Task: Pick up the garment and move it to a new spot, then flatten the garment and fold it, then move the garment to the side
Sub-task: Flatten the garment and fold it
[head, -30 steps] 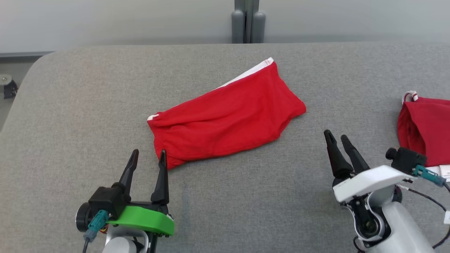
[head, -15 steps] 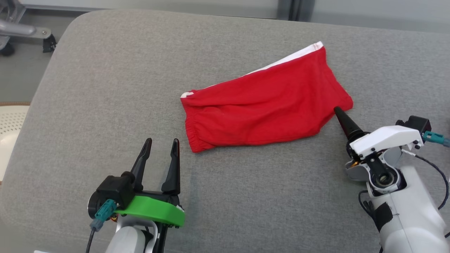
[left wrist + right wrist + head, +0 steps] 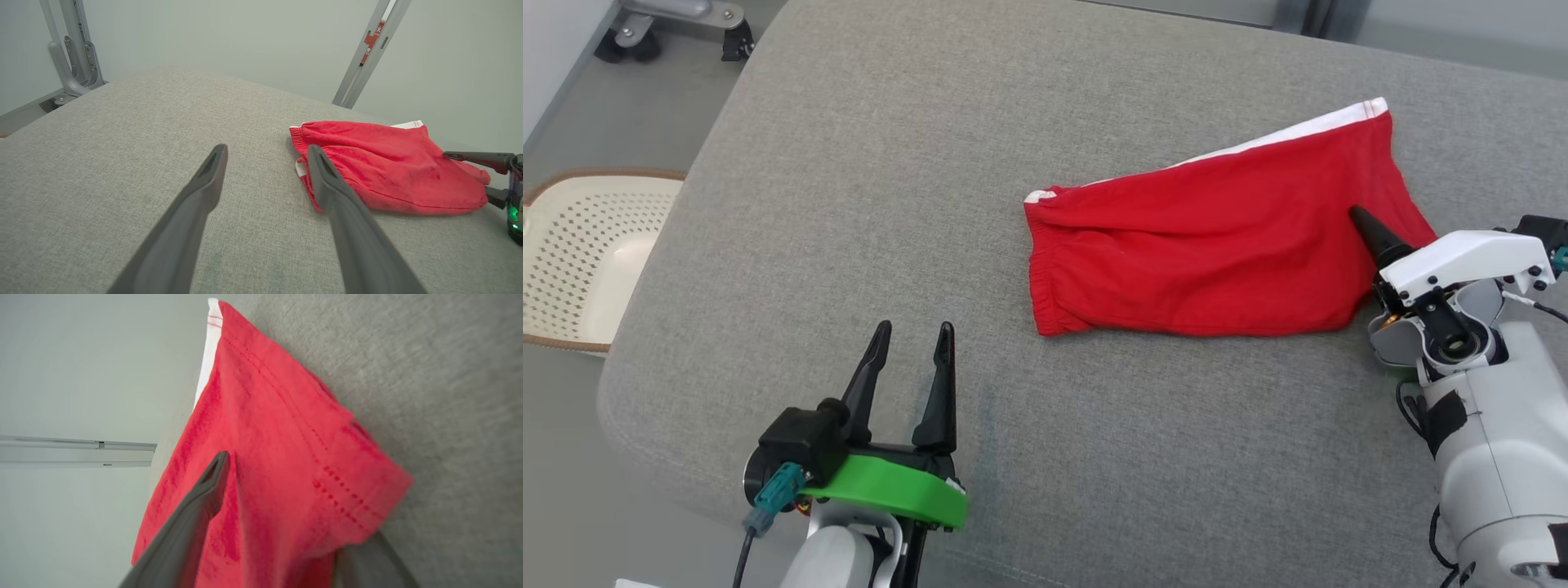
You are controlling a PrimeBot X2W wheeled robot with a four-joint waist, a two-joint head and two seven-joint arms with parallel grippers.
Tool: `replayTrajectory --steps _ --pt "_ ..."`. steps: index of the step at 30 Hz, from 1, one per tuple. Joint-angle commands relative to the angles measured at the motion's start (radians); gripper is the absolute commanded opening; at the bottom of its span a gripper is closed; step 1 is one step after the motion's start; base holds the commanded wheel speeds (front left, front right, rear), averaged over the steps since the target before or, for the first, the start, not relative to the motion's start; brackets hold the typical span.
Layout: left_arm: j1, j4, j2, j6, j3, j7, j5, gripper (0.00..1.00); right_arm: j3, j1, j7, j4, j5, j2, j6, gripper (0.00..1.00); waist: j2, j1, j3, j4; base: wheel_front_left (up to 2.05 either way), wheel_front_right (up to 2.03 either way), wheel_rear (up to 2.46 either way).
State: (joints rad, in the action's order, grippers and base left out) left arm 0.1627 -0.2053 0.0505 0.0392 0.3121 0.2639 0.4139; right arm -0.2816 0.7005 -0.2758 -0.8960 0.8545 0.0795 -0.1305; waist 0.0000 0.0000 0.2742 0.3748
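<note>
The red shorts (image 3: 1217, 245) lie flat on the grey worktop (image 3: 1013, 122). They are over on the right side. A white stripe (image 3: 1307, 131) runs along their far edge. The stretchy waist end points to the left, and the leg end points to the right.

The right claw (image 3: 1372, 233) is at the leg end of the shorts. It is open wide. One finger (image 3: 196, 498) reaches over the top of the red cloth. The other finger (image 3: 496, 196) is low down by the worktop, and the edge of the cloth hides its tip. So the corner of the shorts sits between the two fingers, but they are not squeezing it. I cannot tell if the top finger touches the cloth.

The left claw (image 3: 913, 328) is near the front edge of the worktop, on the left. It is open too, with nothing between its fingers. Its tips point toward the waist end of the shorts, but it is apart from them, and bare grey worktop lies in between.

A cream basket (image 3: 580, 245) full of little holes sits on the floor (image 3: 645, 114) beside the left end of the worktop.
</note>
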Motion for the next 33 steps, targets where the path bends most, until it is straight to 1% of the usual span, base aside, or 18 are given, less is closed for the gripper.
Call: replayTrajectory --steps 1,8,9,10,16,21,27,33 --pt "0.017 0.003 0.001 -0.004 0.003 0.0 0.005 1.0 -0.001 -0.027 -0.025 -0.061 -0.007 -0.046 0.0 1.0 0.0 0.0 0.013 0.025 0.0 0.0 0.0" --pt "0.013 0.008 0.001 -0.012 0.011 0.0 0.013 1.0 -0.047 0.034 -0.009 -0.112 -0.072 -0.046 0.0 1.0 0.0 0.0 0.02 0.047 0.0 0.0 0.0" --pt "0.012 0.008 0.001 -0.013 0.013 0.0 0.014 1.0 -0.053 0.039 -0.007 -0.119 -0.081 -0.043 0.0 0.69 0.0 0.0 0.02 0.048 0.0 0.0 0.0" --pt "0.012 0.007 0.001 -0.012 0.015 0.0 0.015 1.0 -0.055 0.045 0.005 -0.122 -0.1 -0.036 0.0 0.0 0.0 0.0 0.021 0.048 0.0 0.0 0.0" --pt "0.016 -0.002 0.001 -0.007 0.024 0.0 0.004 1.0 -0.078 0.064 0.039 -0.125 -0.144 -0.032 0.001 0.0 0.0 0.0 0.016 0.037 0.0 0.0 0.0" --pt "0.021 -0.01 0.001 -0.006 0.006 0.0 -0.008 1.0 -0.087 0.059 0.086 -0.095 -0.166 -0.024 0.001 0.0 0.0 0.0 0.004 0.017 0.0 0.0 0.0" --pt "0.017 -0.016 0.001 -0.001 -0.013 0.0 -0.019 1.0 -0.07 0.023 0.135 -0.016 -0.159 -0.022 0.001 0.0 0.0 0.0 -0.032 -0.025 0.0 0.0 0.0" --pt "-0.003 -0.018 0.001 0.007 -0.037 0.0 -0.034 1.0 -0.051 -0.078 0.176 0.088 -0.143 -0.026 0.0 0.0 0.0 0.0 -0.078 -0.091 0.0 0.0 0.0"
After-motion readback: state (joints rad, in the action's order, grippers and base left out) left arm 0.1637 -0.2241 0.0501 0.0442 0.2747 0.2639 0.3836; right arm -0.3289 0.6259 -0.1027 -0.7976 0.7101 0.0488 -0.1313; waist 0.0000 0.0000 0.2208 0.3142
